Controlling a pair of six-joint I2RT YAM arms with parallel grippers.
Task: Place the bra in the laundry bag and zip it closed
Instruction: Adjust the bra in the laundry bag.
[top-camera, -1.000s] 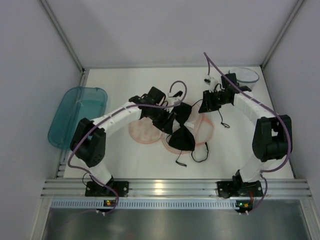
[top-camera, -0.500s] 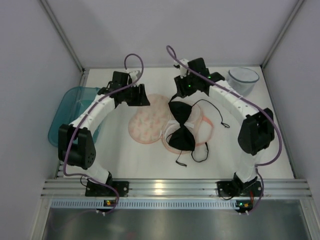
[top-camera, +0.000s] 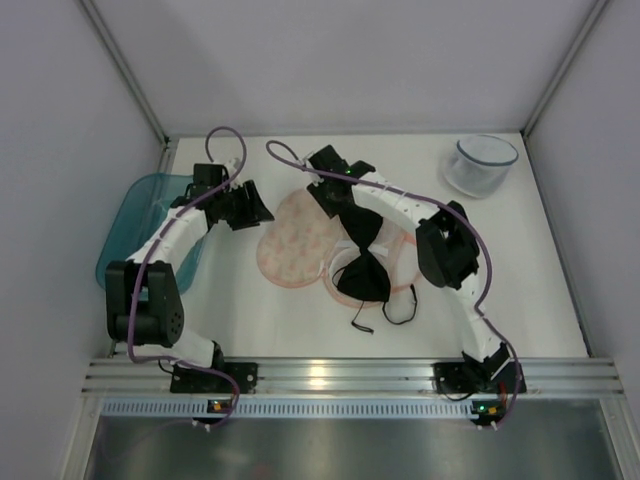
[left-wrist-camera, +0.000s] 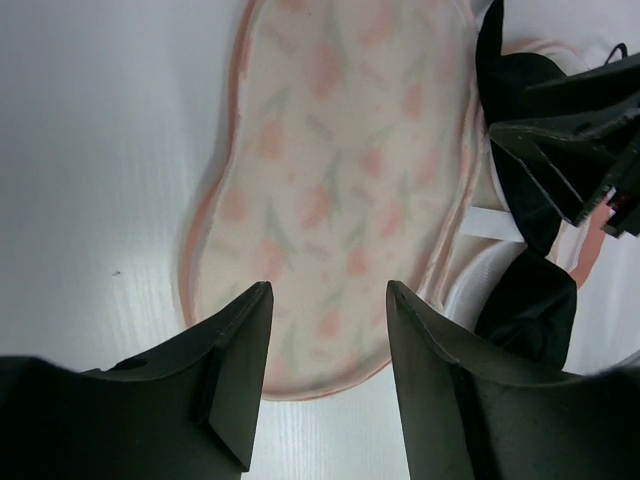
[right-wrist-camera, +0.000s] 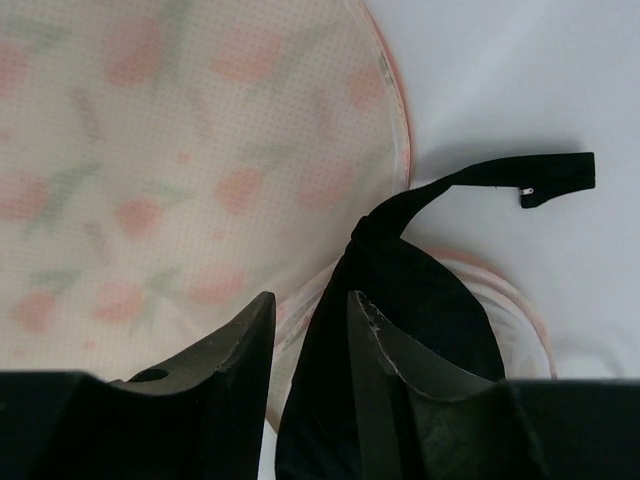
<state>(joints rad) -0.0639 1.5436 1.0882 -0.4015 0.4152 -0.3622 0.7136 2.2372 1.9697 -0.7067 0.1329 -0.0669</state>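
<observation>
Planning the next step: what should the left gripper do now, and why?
Probably lower the left gripper to pinch the flap rim of the laundry bag: it hangs open over that bare flap, while the bra lies on the other half.

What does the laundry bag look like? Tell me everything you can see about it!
The laundry bag is a cream-peach pouch of fine mesh-like fabric, printed with small pink-orange and green shapes, with pink edging all round. It lies flat on the white table, opened like a clamshell into two rounded halves side by side, so it is not zipped. Seen from above, the left half is bare, its pattern showing. The black bra lies on the right half, covering much of it.
</observation>
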